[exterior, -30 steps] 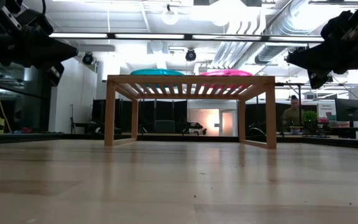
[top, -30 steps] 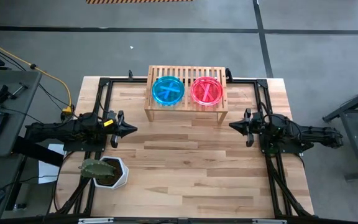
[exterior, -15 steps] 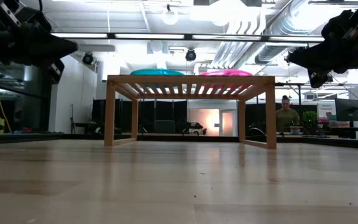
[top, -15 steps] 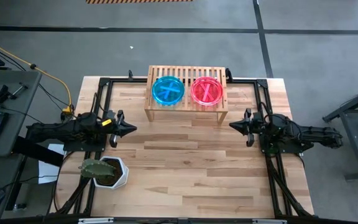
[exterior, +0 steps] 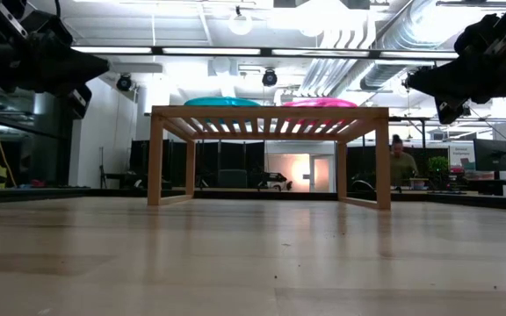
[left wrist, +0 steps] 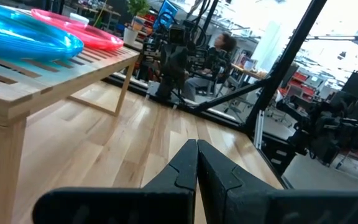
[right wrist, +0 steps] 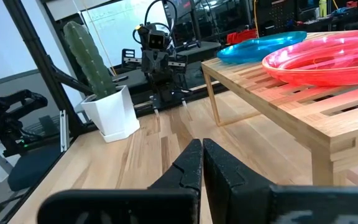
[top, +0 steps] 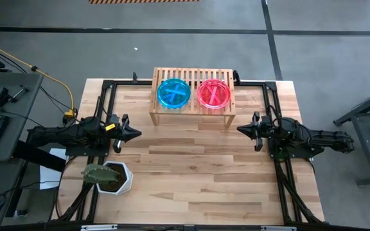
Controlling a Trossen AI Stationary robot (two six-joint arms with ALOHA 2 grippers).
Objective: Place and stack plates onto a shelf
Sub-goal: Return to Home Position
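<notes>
- Shelf (top: 193, 117) at wood table's (top: 191, 173) far edge: blue plates (top: 173, 94) left, pink plates (top: 214, 94) right.
- Left gripper (top: 138, 133), right gripper (top: 239, 129): jaws together, empty, at opposite table sides.
- Cactus pot (top: 111, 176) front-left; person (exterior: 400, 162) in workshop behind.

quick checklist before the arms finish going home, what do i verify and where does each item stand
1. The blue plates lie flat on the shelf: ok.
2. The pink plates lie flat beside them, with a gap between the two stacks: ok.
3. No plate lies loose on the table: ok.
4. Four plates in each stack: cannot tell, the layers do not show.
5. The left gripper is shut, empty and clear of the shelf: ok.
6. The right gripper is shut, empty and clear of the shelf: ok.
</notes>
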